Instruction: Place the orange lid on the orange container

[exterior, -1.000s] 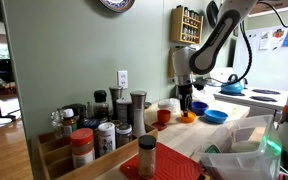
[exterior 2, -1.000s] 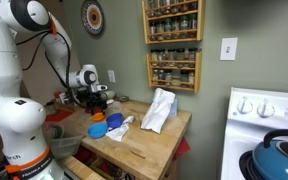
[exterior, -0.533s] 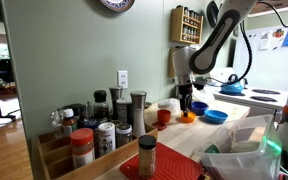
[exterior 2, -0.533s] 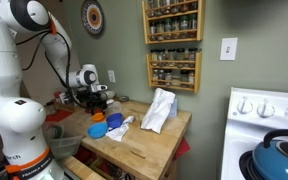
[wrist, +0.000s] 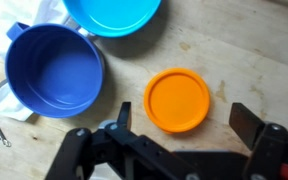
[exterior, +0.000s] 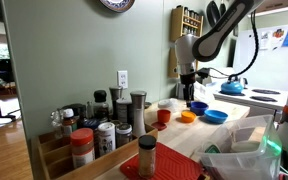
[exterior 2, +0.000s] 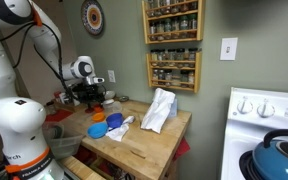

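Note:
In the wrist view a flat round orange lid (wrist: 178, 99) lies face up on the wooden table, right under my gripper (wrist: 184, 116). The gripper is open and empty, with a finger on each side, above the lid and not touching it. The orange container is not visible apart from the lid here. In both exterior views a low orange shape (exterior: 187, 117) (exterior 2: 97, 117) sits on the table below the raised gripper (exterior: 191, 99) (exterior 2: 92, 100). I cannot tell lid from dish there.
A dark blue bowl (wrist: 52, 70) and a light blue bowl (wrist: 112, 14) stand close beside the lid. A red-orange cup (exterior: 164, 116), spice jars (exterior: 94, 135), a white cloth (exterior 2: 159, 110) and the wooden table (wrist: 254, 55) are around.
The gripper was down at the orange shape in the earlier frames. It has now risen clear of it, and the orange piece stays on the table.

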Action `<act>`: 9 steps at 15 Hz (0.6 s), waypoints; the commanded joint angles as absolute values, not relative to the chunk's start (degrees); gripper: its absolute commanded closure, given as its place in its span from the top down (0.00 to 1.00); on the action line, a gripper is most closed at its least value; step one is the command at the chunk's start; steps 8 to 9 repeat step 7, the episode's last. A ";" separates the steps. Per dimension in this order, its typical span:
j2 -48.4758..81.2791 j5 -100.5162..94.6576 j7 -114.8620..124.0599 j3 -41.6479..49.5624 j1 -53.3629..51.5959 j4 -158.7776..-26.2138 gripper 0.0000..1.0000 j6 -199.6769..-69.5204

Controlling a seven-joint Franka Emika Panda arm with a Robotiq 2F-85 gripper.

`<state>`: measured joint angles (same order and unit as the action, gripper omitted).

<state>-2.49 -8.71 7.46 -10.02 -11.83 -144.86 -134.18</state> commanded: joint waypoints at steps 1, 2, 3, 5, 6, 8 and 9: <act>-10.59 -4.18 3.77 -10.79 -12.20 -148.37 1.00 -133.30; -11.78 -3.72 3.27 -10.84 -12.29 -148.56 1.00 -133.17; -7.49 -5.62 5.07 -10.96 -11.62 -145.84 1.00 -133.54; -8.63 -5.44 4.93 -11.04 -11.62 -145.87 1.00 -133.53; -8.43 -5.45 4.93 -11.03 -11.59 -145.83 1.00 -133.53; -8.11 -5.45 4.93 -11.02 -11.58 -145.79 1.00 -133.53; -8.11 -5.45 4.93 -11.02 -11.58 -145.79 1.00 -133.53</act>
